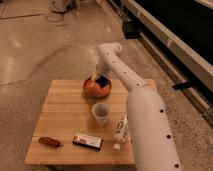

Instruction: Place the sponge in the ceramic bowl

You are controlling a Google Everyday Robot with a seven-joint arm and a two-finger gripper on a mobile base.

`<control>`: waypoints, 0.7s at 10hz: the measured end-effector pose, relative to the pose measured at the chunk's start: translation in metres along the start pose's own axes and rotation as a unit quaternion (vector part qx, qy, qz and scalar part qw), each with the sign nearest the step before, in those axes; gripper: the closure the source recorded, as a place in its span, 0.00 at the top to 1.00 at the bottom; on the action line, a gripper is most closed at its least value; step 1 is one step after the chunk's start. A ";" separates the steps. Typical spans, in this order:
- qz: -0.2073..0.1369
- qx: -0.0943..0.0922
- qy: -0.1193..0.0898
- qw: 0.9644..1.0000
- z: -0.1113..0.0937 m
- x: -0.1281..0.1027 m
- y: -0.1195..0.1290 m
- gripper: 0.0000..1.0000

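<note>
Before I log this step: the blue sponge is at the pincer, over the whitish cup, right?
No. The camera view shows the sponge at the pincer over the ceramic bowl, not the cup, which stands nearer the camera.

Sponge (103, 81): one is counted, a blue block at the bowl.
Ceramic bowl (91, 89): one is counted, orange-brown inside.
Cup (100, 113): one is counted, whitish and upright.
Bottle (120, 133): one is counted, lying on its side.
Box (87, 141): one is counted, dark red and white.
Reddish-brown item (49, 142): one is counted; its kind cannot be told.
Wooden table (65, 107): one is counted.
Gripper (100, 75): one is counted, placed just over the ceramic bowl beside the sponge.
</note>
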 end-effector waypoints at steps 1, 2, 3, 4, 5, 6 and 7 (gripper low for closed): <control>0.000 0.000 0.000 1.000 0.000 0.000 0.001 0.32; 0.001 0.000 0.000 1.000 0.000 0.000 0.001 0.32; 0.001 0.000 0.000 1.000 0.000 0.000 0.001 0.32; 0.001 -0.001 0.000 1.000 0.000 0.000 0.001 0.32; 0.001 -0.001 0.000 1.000 0.000 0.000 0.001 0.31; 0.001 -0.001 0.000 1.000 0.000 0.000 0.002 0.25; 0.000 -0.001 0.000 1.000 0.000 0.000 0.001 0.23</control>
